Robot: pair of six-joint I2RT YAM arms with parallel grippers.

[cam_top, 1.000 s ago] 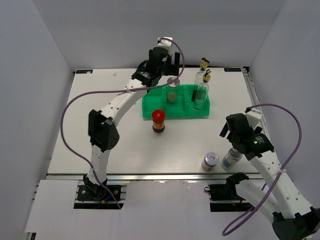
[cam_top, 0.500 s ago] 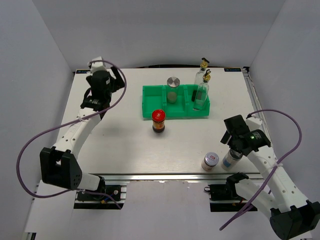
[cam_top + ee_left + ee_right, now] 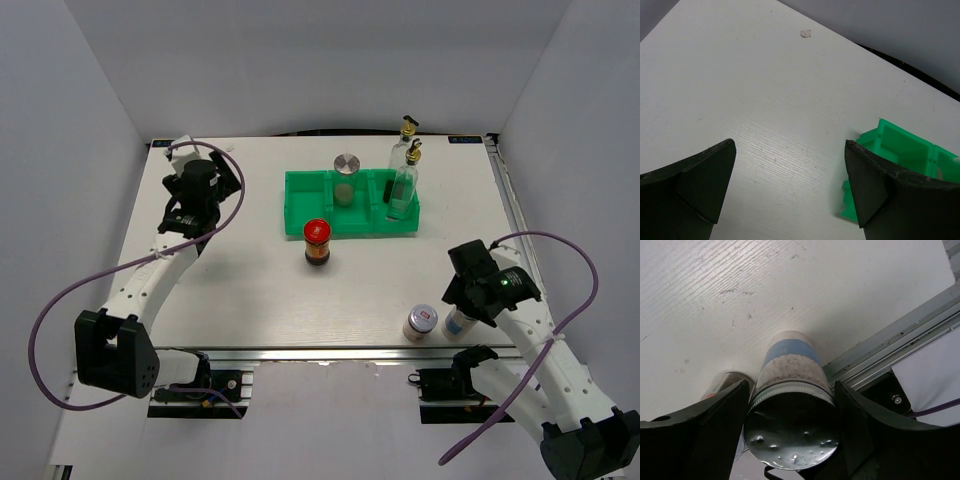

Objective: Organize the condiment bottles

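One shaker (image 3: 790,390) bears a blue band.

Green three-compartment tray (image 3: 360,226) toward the far side of a white table (image 3: 250,280), small pale scrap (image 3: 805,33) well apart.

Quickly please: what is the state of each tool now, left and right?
Left tool: open, holding nothing.
Right tool: around the silver-lidded, blue-labelled clear shaker; whether it grips cannot be told.

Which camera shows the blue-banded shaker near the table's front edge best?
The right wrist view: the blue-banded shaker fills the frame, with its silver lid and speckled contents clear. The top external view shows only part of it beneath the right gripper. The left wrist view misses it.
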